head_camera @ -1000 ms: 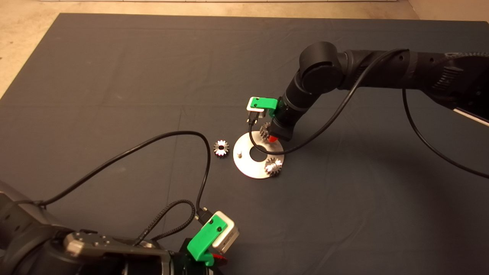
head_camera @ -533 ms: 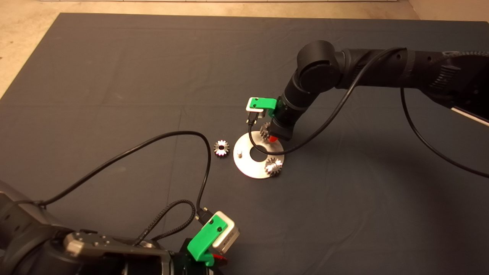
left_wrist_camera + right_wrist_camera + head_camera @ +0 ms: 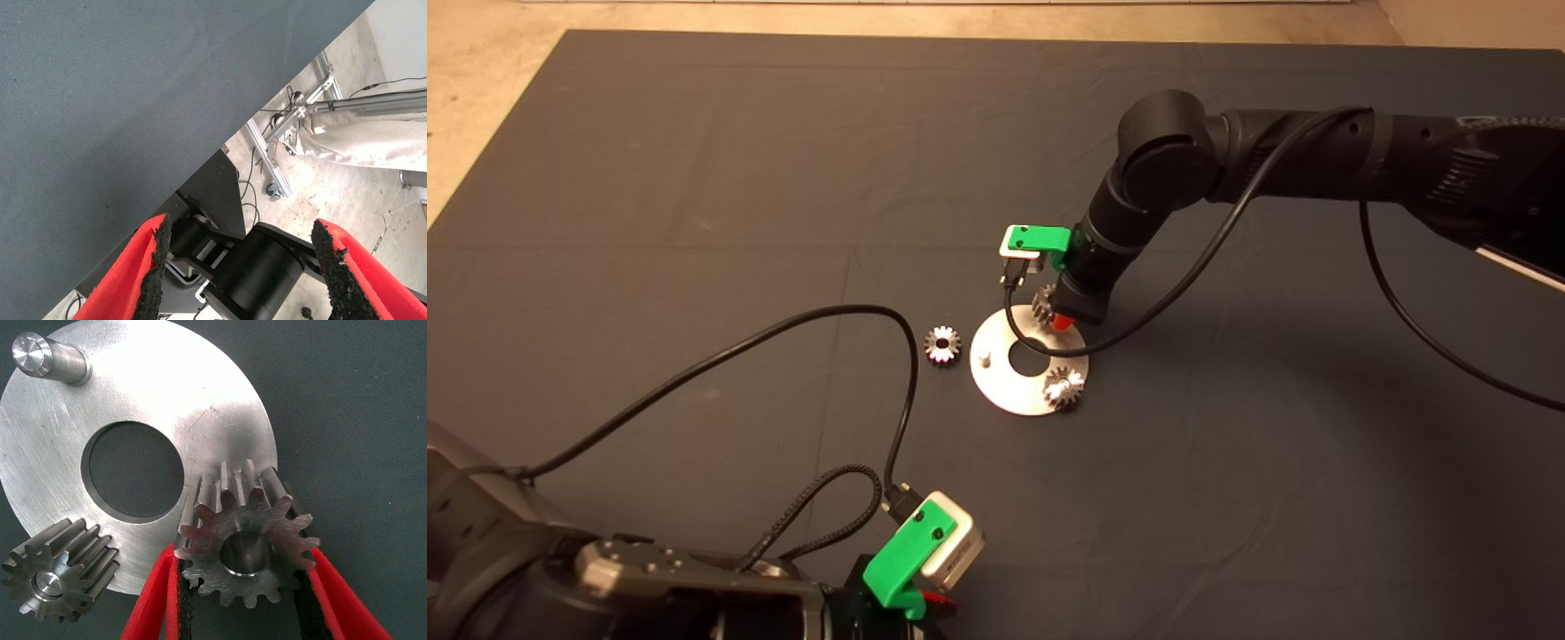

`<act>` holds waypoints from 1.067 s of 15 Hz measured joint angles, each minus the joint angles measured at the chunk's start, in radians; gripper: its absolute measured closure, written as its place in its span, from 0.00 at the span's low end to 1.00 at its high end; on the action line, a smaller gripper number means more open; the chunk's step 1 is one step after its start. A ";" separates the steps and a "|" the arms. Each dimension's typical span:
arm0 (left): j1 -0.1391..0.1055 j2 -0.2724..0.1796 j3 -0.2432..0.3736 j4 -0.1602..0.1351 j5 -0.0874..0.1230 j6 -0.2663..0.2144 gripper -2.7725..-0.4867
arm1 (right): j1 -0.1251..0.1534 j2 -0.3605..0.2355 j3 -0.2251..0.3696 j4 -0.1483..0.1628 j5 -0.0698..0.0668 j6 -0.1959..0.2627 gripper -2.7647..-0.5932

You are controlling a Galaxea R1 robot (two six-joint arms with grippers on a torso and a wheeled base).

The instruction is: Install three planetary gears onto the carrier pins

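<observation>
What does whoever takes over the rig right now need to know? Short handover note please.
Right end effector: shut on the second gear, held over the far edge of the carrier disc. Whether the gear is seated on its pin cannot be seen.
Left end effector: open, parked at the mat's near edge.
Done: first gear sits on its pin.
Left: finish the held gear, then fit the third gear, lying on the mat beside the disc, onto the bare pin.
</observation>
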 joint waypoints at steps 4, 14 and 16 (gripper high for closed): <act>0.000 0.000 0.000 0.000 0.000 0.000 0.57 | 0.002 0.011 -0.009 0.003 -0.012 -0.007 0.89; 0.000 0.000 0.000 0.000 -0.003 0.000 0.57 | 0.011 0.031 -0.059 0.057 -0.022 -0.053 0.89; 0.000 0.000 0.000 0.000 -0.003 0.000 0.57 | 0.011 0.031 -0.059 0.058 -0.022 -0.053 0.89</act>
